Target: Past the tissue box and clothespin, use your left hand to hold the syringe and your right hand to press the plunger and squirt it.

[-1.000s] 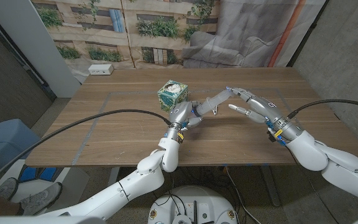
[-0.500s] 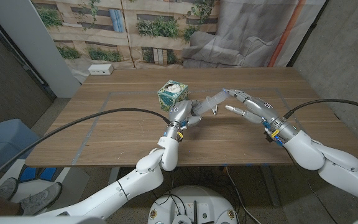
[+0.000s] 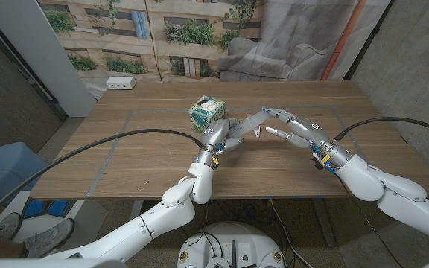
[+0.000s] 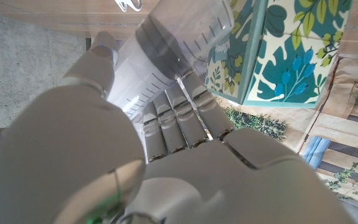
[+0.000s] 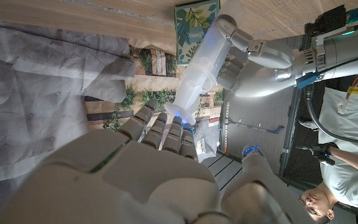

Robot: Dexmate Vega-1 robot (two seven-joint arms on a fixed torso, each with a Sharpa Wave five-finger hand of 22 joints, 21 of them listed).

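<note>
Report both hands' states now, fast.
Left hand: holds the syringe off the table.
Right hand: holds nothing; fingers extended at the syringe's plunger end. Contact cannot be told.

right hand (image 3: 293, 128) closer in — fingers pushing syringe (image 3: 248, 123) plunger shorter

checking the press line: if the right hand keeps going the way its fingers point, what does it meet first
Most likely the syringe, at its plunger end, held by the left hand. The right hand already has its fingers at that end; actual contact is unclear.

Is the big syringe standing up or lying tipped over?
Tipped. The left hand holds the syringe slanting off the table, its plunger end toward the right hand.
</note>
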